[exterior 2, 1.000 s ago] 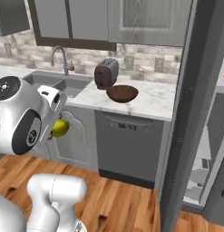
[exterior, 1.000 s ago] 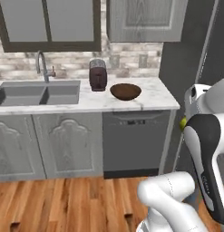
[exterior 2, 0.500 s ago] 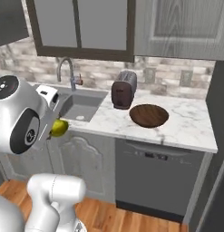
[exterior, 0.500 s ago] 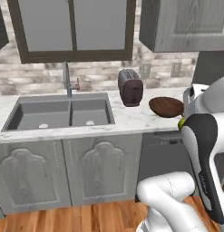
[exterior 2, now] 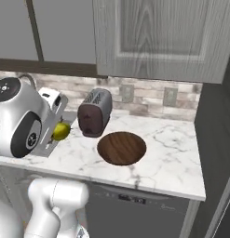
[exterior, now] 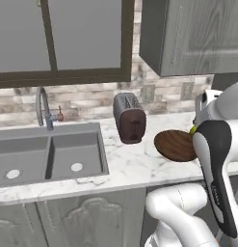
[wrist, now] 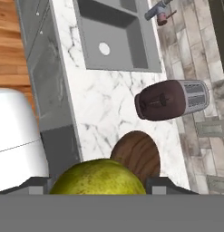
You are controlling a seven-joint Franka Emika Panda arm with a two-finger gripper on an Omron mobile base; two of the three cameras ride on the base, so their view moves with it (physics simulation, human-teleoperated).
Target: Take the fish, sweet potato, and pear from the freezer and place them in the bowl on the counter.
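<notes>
Overhead, grey wall cabinets (exterior 2: 158,39) hang above the counter (exterior 2: 167,162), whose left end holds a double sink (exterior: 46,157). Near the counter's back edge stands a dark toaster (exterior 2: 94,113), and just beside it, toward the front edge, sits the empty wooden bowl (exterior 2: 121,148). Raised before the counter, the gripper (wrist: 97,183) pinches the yellow-green pear (wrist: 99,178) between its fingers.

The bowl (exterior 2: 122,148) sits on the counter (exterior 2: 172,162), apparently just right of the toaster (exterior 2: 94,112).

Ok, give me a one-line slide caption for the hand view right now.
Gripper holding the pear above the counter, with the empty bowl just ahead and the toaster beyond.
</notes>
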